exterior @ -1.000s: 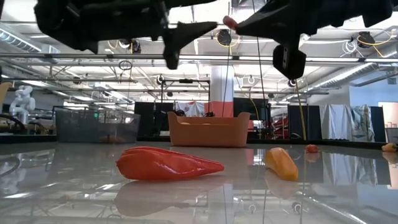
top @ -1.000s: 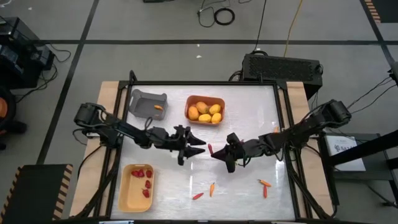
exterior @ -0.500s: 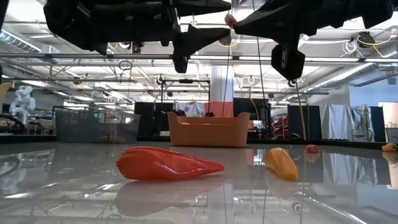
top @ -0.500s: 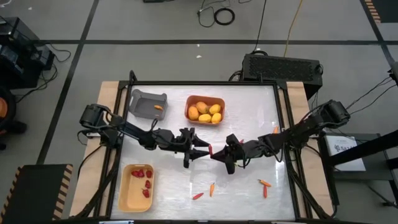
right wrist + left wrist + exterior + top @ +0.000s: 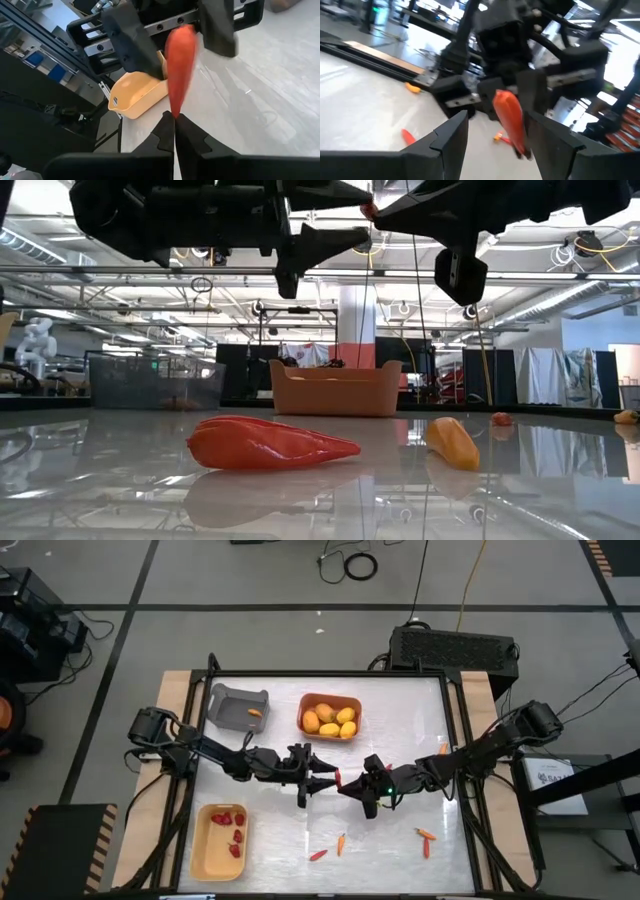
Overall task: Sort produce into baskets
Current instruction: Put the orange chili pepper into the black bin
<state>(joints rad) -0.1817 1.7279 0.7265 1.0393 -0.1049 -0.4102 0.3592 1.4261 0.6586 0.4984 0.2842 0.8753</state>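
Note:
My right gripper (image 5: 346, 787) is shut on a red pepper held above the table's middle. My left gripper (image 5: 327, 780) is open. Its fingers (image 5: 451, 134) stand on either side of the pepper's thick end (image 5: 509, 116), and I cannot tell whether they touch it. The grey bin (image 5: 232, 700) at the far left holds one orange pepper (image 5: 254, 713). The orange bin (image 5: 352, 702) holds several yellow-orange fruits (image 5: 330, 720). The pale yellow bin (image 5: 208, 852) at the near left holds several red berries (image 5: 232, 822). My right gripper pinches the pepper's pointed end (image 5: 173, 109) between its two fingertips. The fingers come about level from the table's right side and lie across the pepper. The pepper points up and toward the table's far side, across the fingertips, lifted clear of the table.
Loose peppers lie on the table near the front: two at the middle (image 5: 318, 855) (image 5: 340, 842) and two at the right (image 5: 426, 834) (image 5: 426, 849). In the low view two of them lie close by (image 5: 270, 445) (image 5: 452, 442), under both arms.
My left gripper has gone toward the table's right edge, up to my right gripper, so that its open fingers now flank the pepper's free end. My right gripper has held the stick nearly still.

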